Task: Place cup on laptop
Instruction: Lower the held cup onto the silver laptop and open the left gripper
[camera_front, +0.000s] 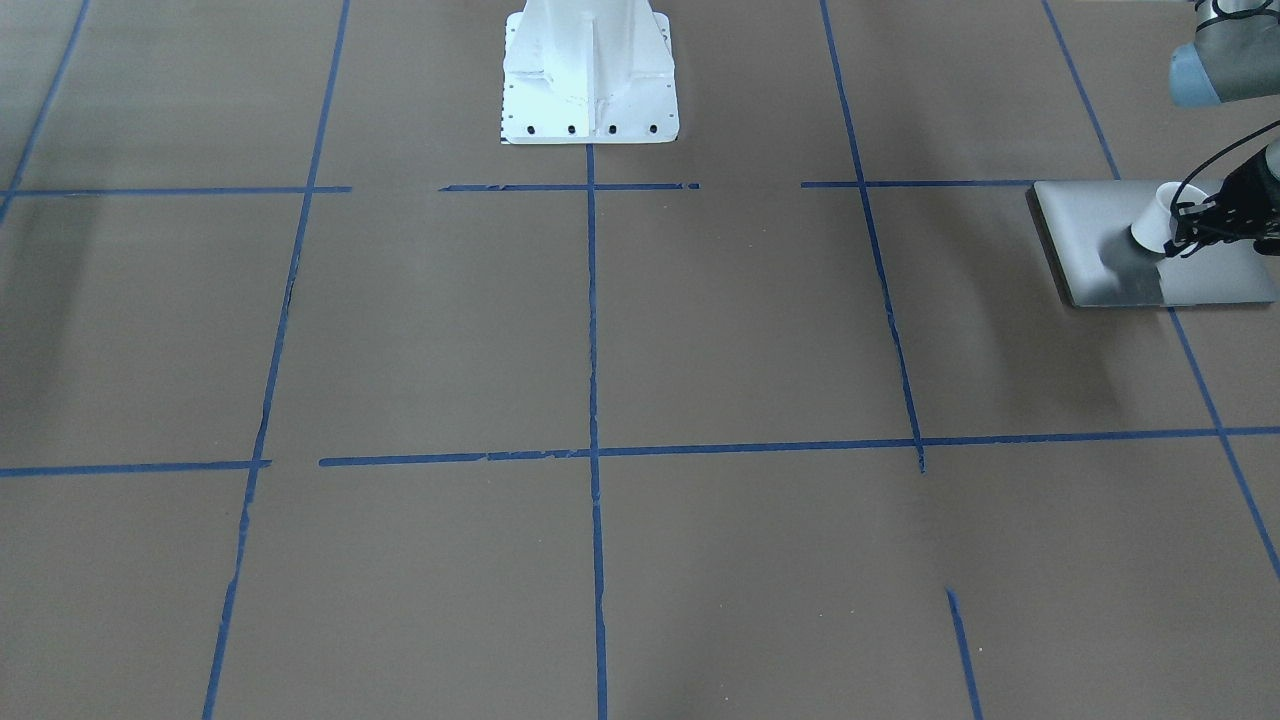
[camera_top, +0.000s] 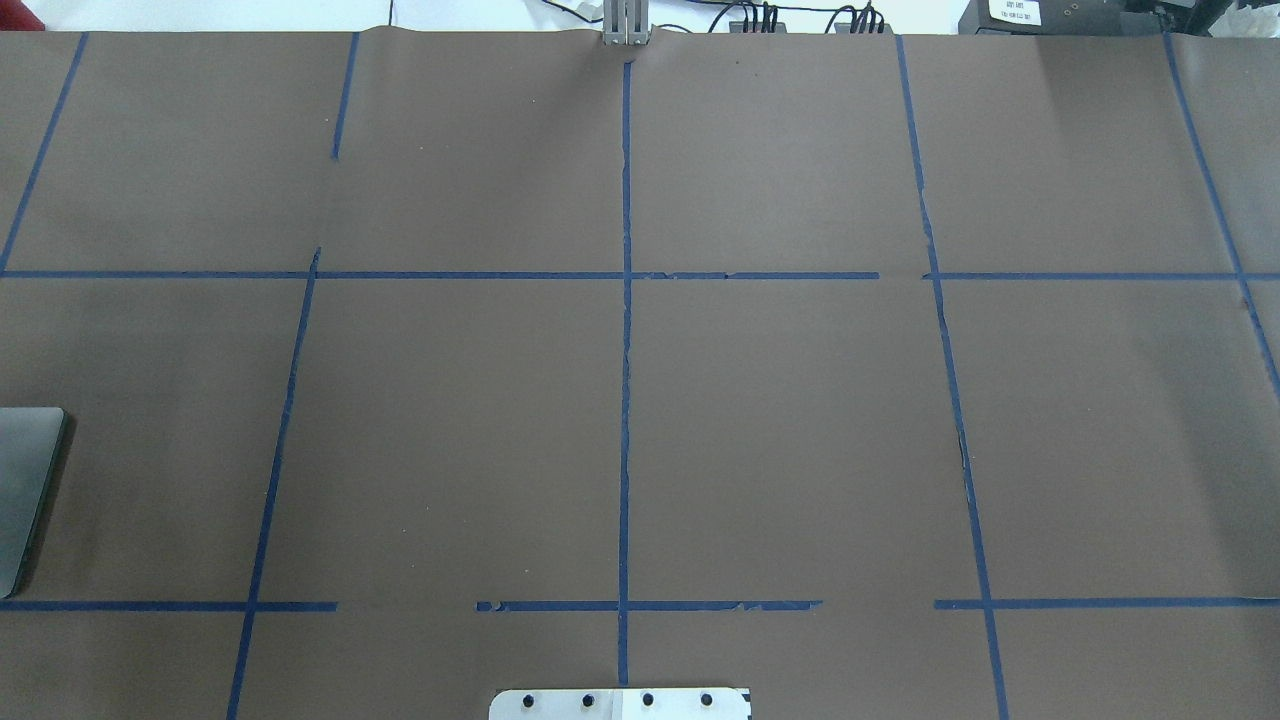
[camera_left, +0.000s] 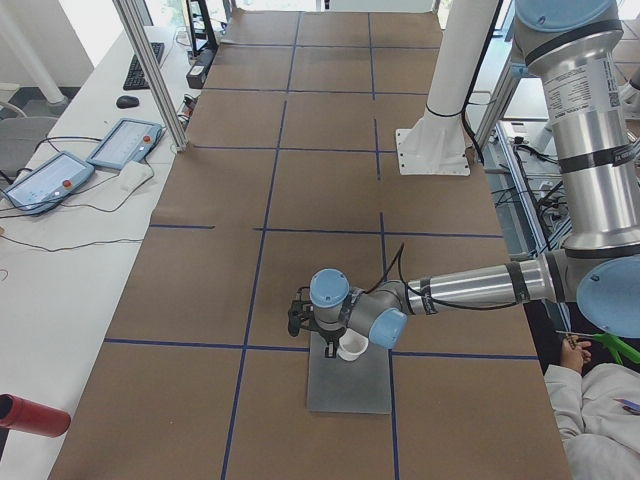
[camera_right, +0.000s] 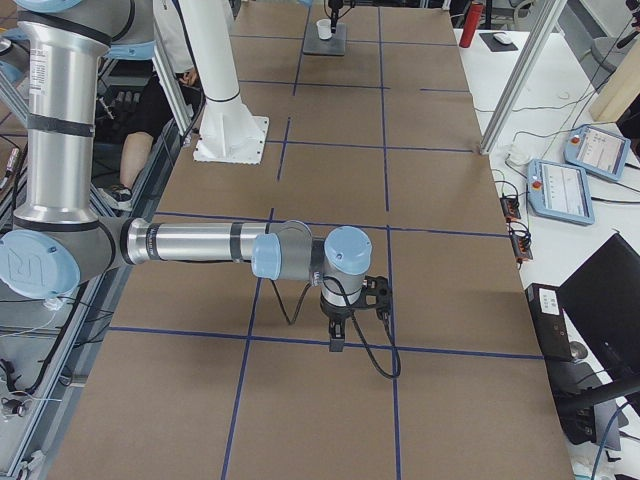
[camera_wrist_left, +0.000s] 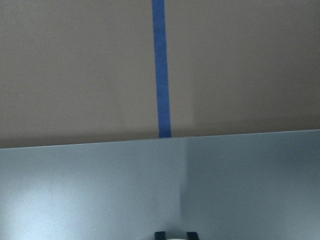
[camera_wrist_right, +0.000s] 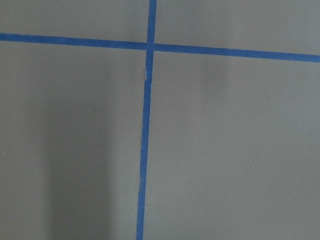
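Left gripper (camera_front: 1183, 226): clamped on the cup by its handle; black fingers (camera_wrist_left: 160, 234) close together with a sliver of white between them.
Right gripper (camera_right: 336, 345): pointing straight down over a tape line, well apart from the laptop; whether its jaws are apart or together cannot be told.
Cup (camera_front: 1158, 222): small, white, tapered, with the wide rim up and the narrow base down; over the laptop lid, either touching it or just off it.
Laptop (camera_front: 1095, 215): flat silver-grey slab with rounded corners and a smooth, softly shining lid; closed, near the table end on the left arm's side.
Table cover (camera_front: 740, 330): dull brown paper.
Tape (camera_front: 592, 330): blue grid lines, frayed in places.
Pedestal (camera_front: 590, 80): white metal with a bolted plate.
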